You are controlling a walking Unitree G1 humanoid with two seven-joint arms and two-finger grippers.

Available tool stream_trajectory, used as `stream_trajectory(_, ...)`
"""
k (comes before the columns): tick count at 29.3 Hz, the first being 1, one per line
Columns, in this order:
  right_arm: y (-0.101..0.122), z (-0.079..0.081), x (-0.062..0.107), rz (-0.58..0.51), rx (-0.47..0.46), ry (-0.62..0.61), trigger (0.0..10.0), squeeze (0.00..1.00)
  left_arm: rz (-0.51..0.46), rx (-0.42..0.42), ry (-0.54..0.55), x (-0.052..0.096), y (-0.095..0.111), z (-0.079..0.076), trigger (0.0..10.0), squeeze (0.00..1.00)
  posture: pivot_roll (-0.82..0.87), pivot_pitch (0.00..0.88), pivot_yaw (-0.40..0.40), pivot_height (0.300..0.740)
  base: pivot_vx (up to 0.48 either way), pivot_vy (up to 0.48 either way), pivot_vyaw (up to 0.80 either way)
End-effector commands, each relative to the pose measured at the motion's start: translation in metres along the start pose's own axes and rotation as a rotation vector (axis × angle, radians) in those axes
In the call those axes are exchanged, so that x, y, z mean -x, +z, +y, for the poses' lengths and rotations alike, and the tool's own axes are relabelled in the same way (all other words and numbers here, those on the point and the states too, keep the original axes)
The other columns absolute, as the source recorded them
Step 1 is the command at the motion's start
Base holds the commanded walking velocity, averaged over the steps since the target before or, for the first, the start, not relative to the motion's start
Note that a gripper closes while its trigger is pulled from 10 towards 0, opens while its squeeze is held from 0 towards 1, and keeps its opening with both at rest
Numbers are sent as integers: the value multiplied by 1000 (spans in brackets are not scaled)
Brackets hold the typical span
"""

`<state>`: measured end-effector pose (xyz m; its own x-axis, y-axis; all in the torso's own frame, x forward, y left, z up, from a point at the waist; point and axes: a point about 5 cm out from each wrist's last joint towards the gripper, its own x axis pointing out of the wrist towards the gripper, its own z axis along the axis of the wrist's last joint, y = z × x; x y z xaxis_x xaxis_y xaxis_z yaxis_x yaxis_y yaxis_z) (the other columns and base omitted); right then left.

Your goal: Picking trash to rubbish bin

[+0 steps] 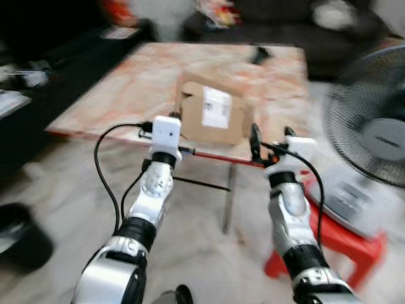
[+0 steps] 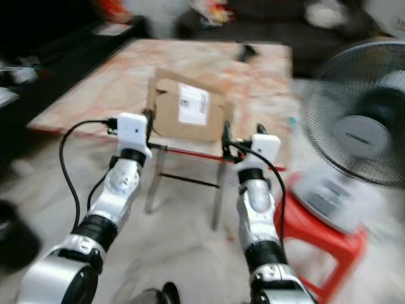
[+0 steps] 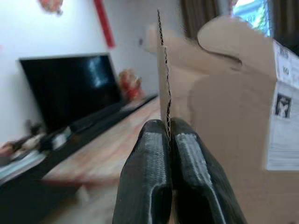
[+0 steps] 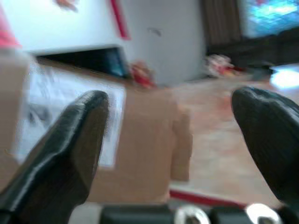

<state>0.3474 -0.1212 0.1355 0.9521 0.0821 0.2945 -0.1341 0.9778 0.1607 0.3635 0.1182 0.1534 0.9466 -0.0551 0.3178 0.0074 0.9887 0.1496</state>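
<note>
A brown cardboard box (image 1: 212, 114) with a white label is held up over the near edge of a marble-patterned table (image 1: 120, 88). My left gripper (image 3: 169, 126) is shut on the thin edge of a cardboard flap at the box's left side; the box (image 3: 233, 121) rises just beyond its fingers. My right gripper (image 1: 272, 136) is open at the box's right side. In the right wrist view its fingers (image 4: 79, 135) stand wide apart, with the labelled box (image 4: 140, 140) ahead between them. The pictures are blurred.
A standing fan (image 1: 373, 133) and a red plastic stool (image 1: 345, 244) are close on the right. A black round bin (image 1: 22, 237) sits on the floor at the left. A dark sofa (image 1: 285, 25) lies beyond the table, and a low TV cabinet (image 1: 38, 69) runs along the left.
</note>
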Motion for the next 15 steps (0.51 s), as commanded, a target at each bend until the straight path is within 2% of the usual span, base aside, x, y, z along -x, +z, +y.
stream_trajectory(1, 5, -9, -2, -18, 9, -26, 10000, 0, -68, 19, -32, -10, 18, -13, 10000, 0, -132, 0, 82, 740, -364, 0, 0)
stream_trajectory(7, 5, -9, -2, -16, 10, -28, 10000, 0, -65, 21, -32, -10, 18, -12, 10000, 0, -132, 0, 82, 740, -364, 0, 0)
stream_trajectory(9, -1, -13, 1, 15, 6, -35, 10000, 0, -12, 20, -36, -8, 8, -9, 10000, 0, -133, 0, 79, 740, -315, 0, 0)
stream_trajectory(12, -10, -16, 5, 57, 9, -41, 10000, 0, 71, -2, -63, -3, -7, -6, 10000, 0, -134, 0, 78, 740, 0, 0, 0)
stream_trajectory(13, -10, -16, 5, 57, 9, -41, 10000, 0, 71, -2, -63, -3, -7, -6, 10000, 0, -134, 0, 78, 740, 0, 0, 0)
stream_trajectory(15, -27, -27, 18, 144, 15, -66, 10000, 0, 194, 51, -55, 10, -31, 4, 10000, 0, -139, 0, 64, 740, 0, 0, 0)
